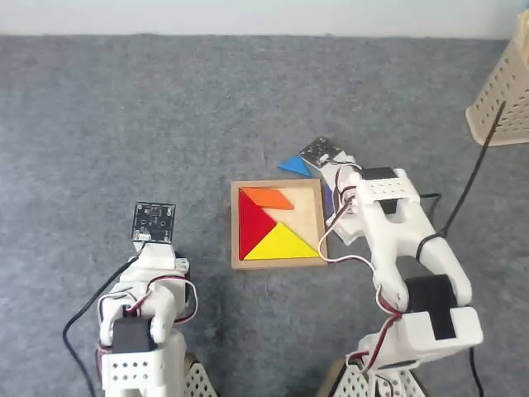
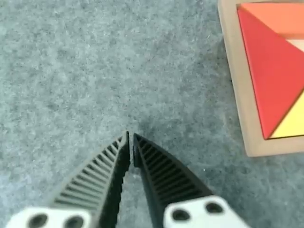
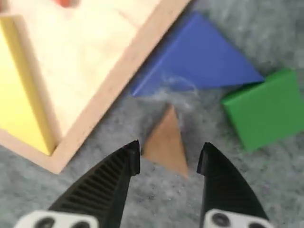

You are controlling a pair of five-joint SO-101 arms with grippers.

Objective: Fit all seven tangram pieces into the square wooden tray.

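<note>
One brown triangle [image 3: 165,142], apex toward blue triangle [image 3: 202,57]

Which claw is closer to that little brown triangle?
Right. The right gripper hangs open around the brown triangle; the left gripper is shut, on the tray's opposite side.

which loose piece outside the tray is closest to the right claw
The small brown triangle, lying between the tips of the open right claw. The blue triangle and green square lie farther out, beyond it.
</note>
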